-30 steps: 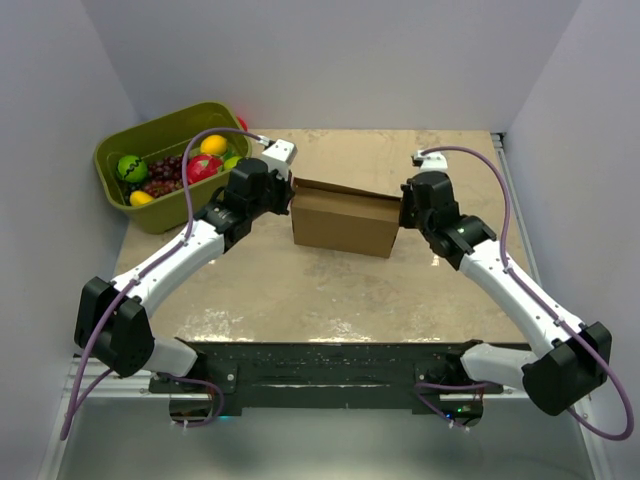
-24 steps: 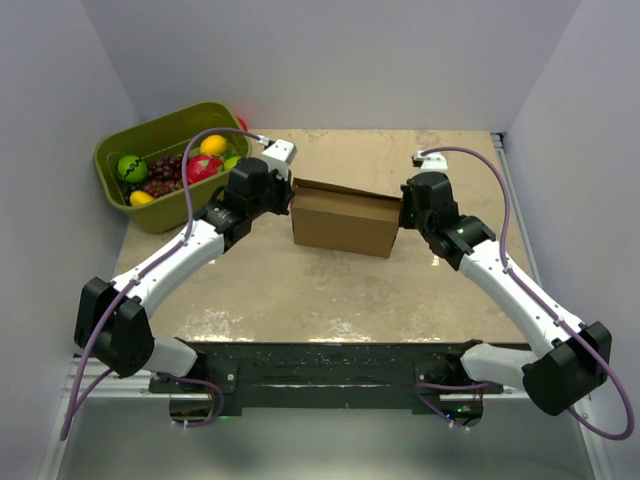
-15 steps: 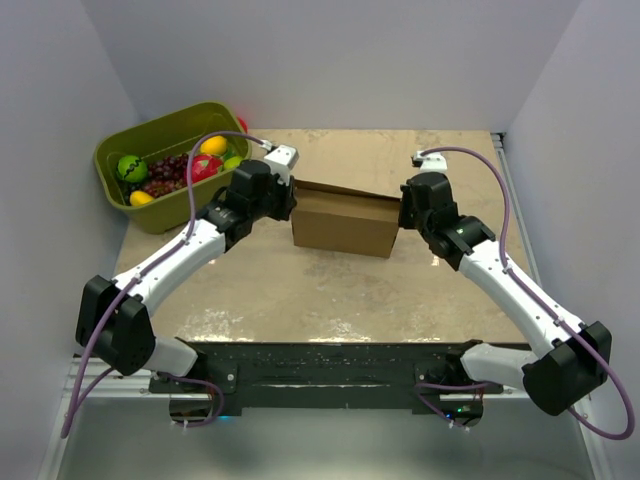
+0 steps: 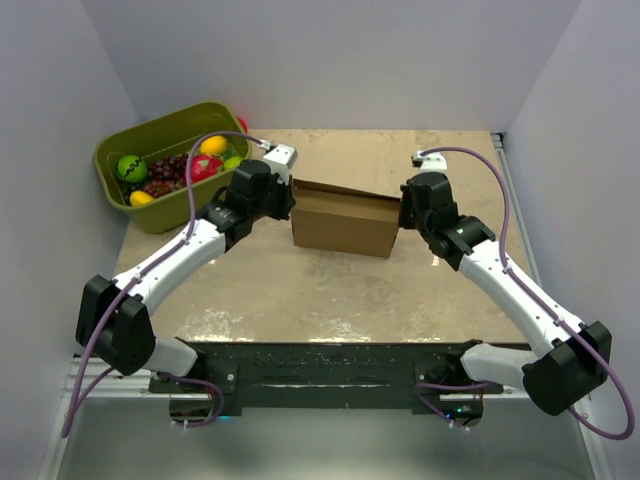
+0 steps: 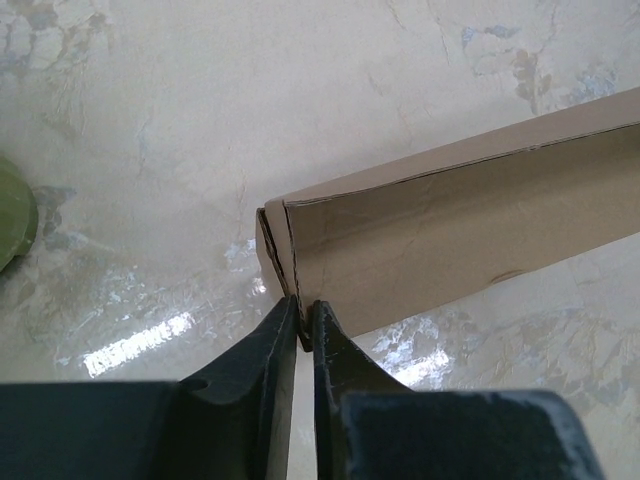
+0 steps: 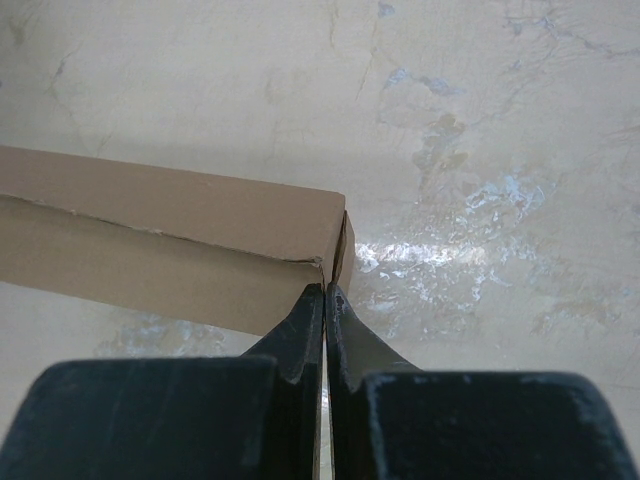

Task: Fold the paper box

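The paper box [image 4: 343, 222] is a closed brown cardboard carton in the middle of the table, its long side facing the arms. My left gripper [image 4: 289, 203] is at the box's left end. In the left wrist view its jaws [image 5: 303, 312] pinch the thin cardboard edge at the near corner of the paper box [image 5: 450, 240]. My right gripper [image 4: 403, 212] is at the right end. In the right wrist view its jaws [image 6: 325, 292] are shut with nothing between them, the tips touching the end seam of the paper box [image 6: 170, 240].
An olive-green bin [image 4: 168, 218] with toy fruit [image 4: 175, 168] stands at the back left, close behind my left arm; its edge shows in the left wrist view [image 5: 10, 215]. Grey walls close in the table on three sides.
My left wrist has shifted slightly right and nearer, closer against the box's left end. The box and the right arm have not visibly moved.
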`<move>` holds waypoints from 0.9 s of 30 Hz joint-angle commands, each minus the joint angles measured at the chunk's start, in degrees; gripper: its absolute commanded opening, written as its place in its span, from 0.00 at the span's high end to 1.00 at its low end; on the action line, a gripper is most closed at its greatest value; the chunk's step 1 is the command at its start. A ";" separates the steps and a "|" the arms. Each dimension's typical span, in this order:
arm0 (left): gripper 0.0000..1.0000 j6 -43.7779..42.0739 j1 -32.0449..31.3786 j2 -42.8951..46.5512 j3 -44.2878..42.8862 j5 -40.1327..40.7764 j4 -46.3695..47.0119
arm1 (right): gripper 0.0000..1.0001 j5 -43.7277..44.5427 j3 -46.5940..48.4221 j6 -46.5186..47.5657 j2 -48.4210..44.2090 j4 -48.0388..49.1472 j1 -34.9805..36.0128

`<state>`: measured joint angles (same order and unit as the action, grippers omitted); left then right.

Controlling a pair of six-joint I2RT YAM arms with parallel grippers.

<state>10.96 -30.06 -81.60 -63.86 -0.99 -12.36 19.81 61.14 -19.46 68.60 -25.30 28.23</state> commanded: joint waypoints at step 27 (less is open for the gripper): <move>0.58 0.03 -0.35 1.19 -0.92 -0.41 0.50 | 1.00 -3.73 -1.11 -0.58 0.48 -5.81 1.04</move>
<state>12.69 -30.20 -80.99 -62.02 -0.73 -10.04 19.79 61.14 -19.44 68.60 -25.32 28.38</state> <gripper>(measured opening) 0.452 0.010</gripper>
